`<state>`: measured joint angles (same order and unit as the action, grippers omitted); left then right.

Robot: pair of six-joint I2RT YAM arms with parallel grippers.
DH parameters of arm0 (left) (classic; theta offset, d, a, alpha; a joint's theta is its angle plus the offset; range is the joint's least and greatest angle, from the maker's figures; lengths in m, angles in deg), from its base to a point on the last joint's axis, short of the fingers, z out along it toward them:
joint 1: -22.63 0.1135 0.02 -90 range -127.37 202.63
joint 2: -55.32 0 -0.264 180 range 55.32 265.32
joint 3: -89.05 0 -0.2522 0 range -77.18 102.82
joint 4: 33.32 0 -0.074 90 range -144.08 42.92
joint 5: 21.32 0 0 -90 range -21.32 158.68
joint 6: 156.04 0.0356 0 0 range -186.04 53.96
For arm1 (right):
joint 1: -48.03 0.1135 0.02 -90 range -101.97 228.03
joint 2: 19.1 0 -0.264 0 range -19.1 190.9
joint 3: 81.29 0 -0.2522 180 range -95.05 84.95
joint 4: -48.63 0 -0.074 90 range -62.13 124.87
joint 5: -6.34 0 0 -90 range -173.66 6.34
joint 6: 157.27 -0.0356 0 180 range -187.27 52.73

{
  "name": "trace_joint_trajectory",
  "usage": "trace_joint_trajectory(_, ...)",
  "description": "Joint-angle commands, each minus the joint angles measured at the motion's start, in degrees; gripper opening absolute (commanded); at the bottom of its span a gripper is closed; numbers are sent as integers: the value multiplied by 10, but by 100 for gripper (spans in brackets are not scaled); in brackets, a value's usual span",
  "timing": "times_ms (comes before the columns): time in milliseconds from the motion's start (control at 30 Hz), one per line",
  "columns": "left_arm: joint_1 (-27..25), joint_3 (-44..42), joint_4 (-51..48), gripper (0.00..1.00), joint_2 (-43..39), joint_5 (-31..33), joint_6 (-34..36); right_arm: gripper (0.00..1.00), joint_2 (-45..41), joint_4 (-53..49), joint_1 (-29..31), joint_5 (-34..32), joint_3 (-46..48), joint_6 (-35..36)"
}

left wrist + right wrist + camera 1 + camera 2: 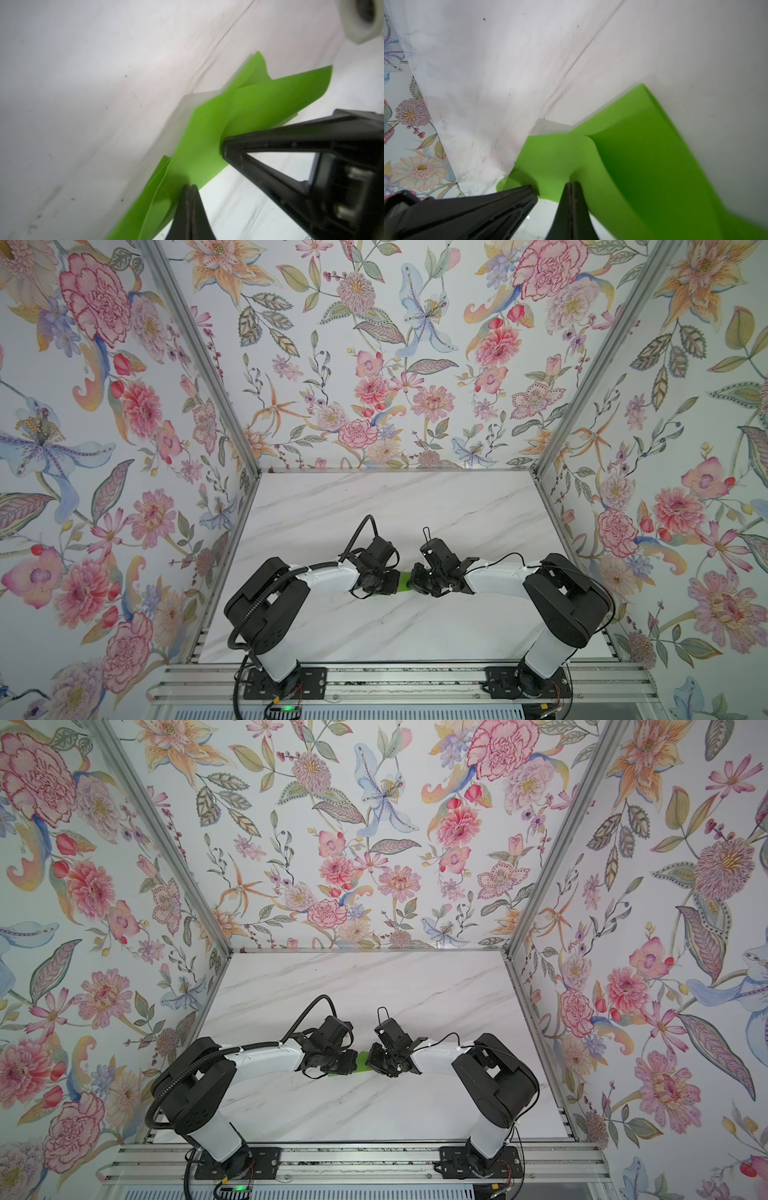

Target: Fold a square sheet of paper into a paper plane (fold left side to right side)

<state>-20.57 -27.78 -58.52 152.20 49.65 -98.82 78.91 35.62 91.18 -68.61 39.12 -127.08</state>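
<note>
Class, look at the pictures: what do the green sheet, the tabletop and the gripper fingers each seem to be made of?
Green sheet: thin matte paper; it curls and holds creases.
Tabletop: smooth white marble-look surface with grey veins, possibly laminate.
Left gripper fingers: black, slightly glossy, probably moulded plastic.

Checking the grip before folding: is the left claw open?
No: in the left wrist view the left claw is shut, pinching the green paper.

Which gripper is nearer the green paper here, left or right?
Neither: it's a tie. The left gripper is shut on the green paper, reaching in from the left; the right gripper is shut on it from the right.
</note>
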Motion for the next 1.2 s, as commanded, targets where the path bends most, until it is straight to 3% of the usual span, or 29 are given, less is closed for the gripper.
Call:
trace_joint_trajectory(0, -3, -20, -8, 2, 13, 10, 5, 3, 2, -75, -2, -36, 14, 14)
trace_joint_trajectory(333, -2, -39, 3, 0, 21, -2, 18, 7, 2, -96, 9, 57, -68, 113)
trace_joint_trajectory(533, -2, -35, 4, 0, 18, -5, 22, 7, 41, -90, 19, 98, -88, 122)
trace_joint_trajectory(867, 5, -48, -8, 0, -3, 5, 18, 4, 91, -110, -1, 78, -49, 105)
trace_joint_trajectory(1167, 56, -117, -3, 0, -49, -15, 24, 3, 91, -109, -15, 75, -29, 110)
